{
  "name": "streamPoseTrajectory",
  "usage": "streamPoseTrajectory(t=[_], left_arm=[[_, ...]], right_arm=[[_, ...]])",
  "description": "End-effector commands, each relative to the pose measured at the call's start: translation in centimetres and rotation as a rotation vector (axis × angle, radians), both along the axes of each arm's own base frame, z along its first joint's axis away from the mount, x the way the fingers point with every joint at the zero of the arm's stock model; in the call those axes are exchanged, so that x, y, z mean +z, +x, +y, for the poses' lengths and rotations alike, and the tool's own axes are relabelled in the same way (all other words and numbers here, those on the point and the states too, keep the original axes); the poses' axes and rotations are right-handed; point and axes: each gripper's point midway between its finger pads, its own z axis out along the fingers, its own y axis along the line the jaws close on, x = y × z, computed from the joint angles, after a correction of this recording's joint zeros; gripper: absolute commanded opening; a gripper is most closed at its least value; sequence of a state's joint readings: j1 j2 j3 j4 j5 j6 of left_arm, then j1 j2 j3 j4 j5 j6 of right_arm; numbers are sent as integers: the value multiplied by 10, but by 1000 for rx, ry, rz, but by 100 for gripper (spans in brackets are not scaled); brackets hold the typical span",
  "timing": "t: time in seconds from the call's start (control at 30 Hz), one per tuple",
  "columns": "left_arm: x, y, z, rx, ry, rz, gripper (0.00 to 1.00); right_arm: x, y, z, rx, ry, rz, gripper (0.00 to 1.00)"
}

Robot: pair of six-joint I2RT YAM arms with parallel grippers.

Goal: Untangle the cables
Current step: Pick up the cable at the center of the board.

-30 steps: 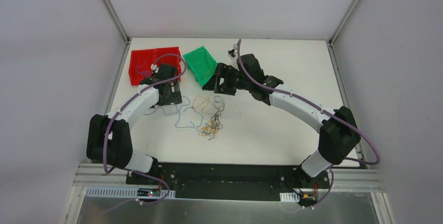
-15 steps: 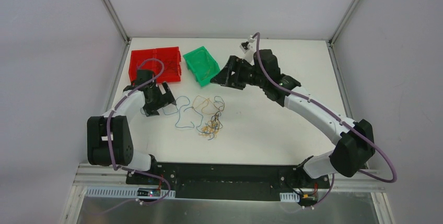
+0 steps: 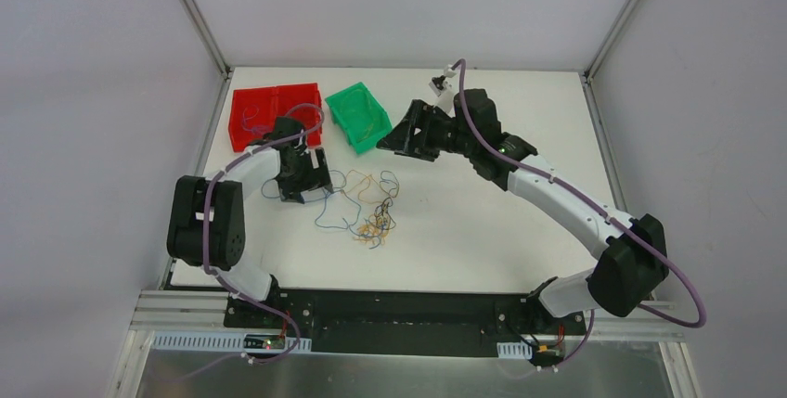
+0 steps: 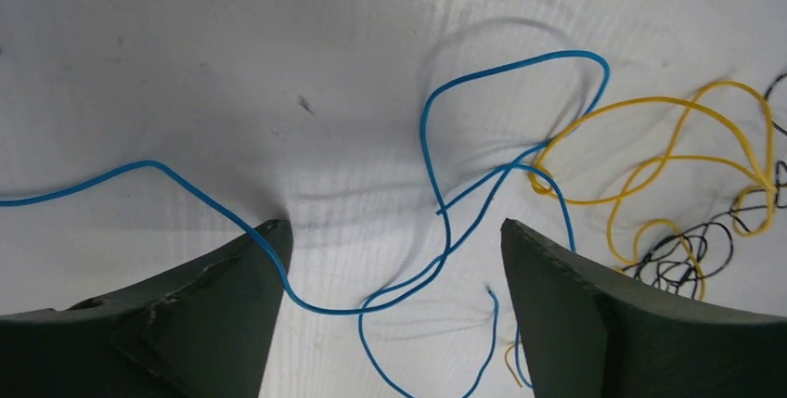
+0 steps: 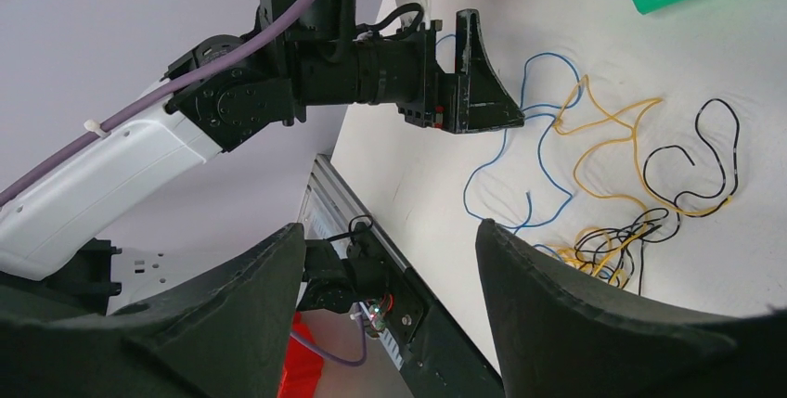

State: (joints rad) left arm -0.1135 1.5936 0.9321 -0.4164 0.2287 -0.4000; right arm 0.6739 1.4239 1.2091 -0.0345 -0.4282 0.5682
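The cables lie loose on the white table. A blue cable (image 4: 336, 312) curls across the surface between the fingers of my left gripper (image 4: 392, 231), which is low over the table and open, with no grip on the wire. To its right are a yellow cable (image 4: 650, 99) and a thin black one (image 4: 677, 263). From above, the left gripper (image 3: 314, 183) sits at the left end of the strands, and a yellow and black clump (image 3: 373, 224) lies nearer the front. My right gripper (image 3: 388, 145) hangs open and empty above the table beside the green bin.
A red bin (image 3: 278, 92) stands at the back left with a thin wire inside. A green bin (image 3: 351, 106) stands tilted beside it. The white walls close in the table on the left, right and back. The arm bases sit on a black rail at the front.
My left gripper swung out to the left, then back right and down onto the blue cable. The right arm lifted away from the green bin early on and has since barely moved.
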Motion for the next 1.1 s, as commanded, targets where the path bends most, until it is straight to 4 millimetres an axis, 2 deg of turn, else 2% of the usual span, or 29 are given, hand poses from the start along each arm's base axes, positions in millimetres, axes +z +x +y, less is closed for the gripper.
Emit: streamPoseTrajectory(t=[0.0, 0.07, 0.23, 0.3, 0.47, 0.57, 0.67, 0.83, 0.93, 1.03, 1.07], left_arm=[[-2, -4, 19, -21, 197, 39, 81], [-5, -5, 22, -33, 264, 55, 74], [-7, -3, 18, -86, 385, 61, 72], [-9, -4, 19, -89, 413, 74, 66], [-9, -5, 22, -75, 435, 86, 24], [2, -4, 19, -75, 413, 68, 5], [22, -7, 18, -76, 392, 39, 0], [60, -14, 24, -63, 348, -23, 0], [82, -17, 22, -69, 288, -73, 0], [100, -21, 19, -92, 255, -111, 0], [104, -23, 17, -101, 244, -116, 0]], right_arm=[[21, -3, 1, 13, 52, -30, 71], [23, -3, 1, 12, 54, -32, 70], [22, -3, 0, 9, 54, -31, 70], [22, -2, -1, 7, 54, -30, 70], [19, -3, -4, 2, 50, -26, 69], [9, -2, -8, -9, 22, -16, 70], [-19, 1, -9, -18, -58, 28, 70], [-91, 8, -4, -39, -279, 52, 73], [-123, -2, 17, 24, -372, 49, 71], [-138, -10, 44, 98, -374, -6, 66], [-137, -12, 57, 142, -339, -45, 66]])
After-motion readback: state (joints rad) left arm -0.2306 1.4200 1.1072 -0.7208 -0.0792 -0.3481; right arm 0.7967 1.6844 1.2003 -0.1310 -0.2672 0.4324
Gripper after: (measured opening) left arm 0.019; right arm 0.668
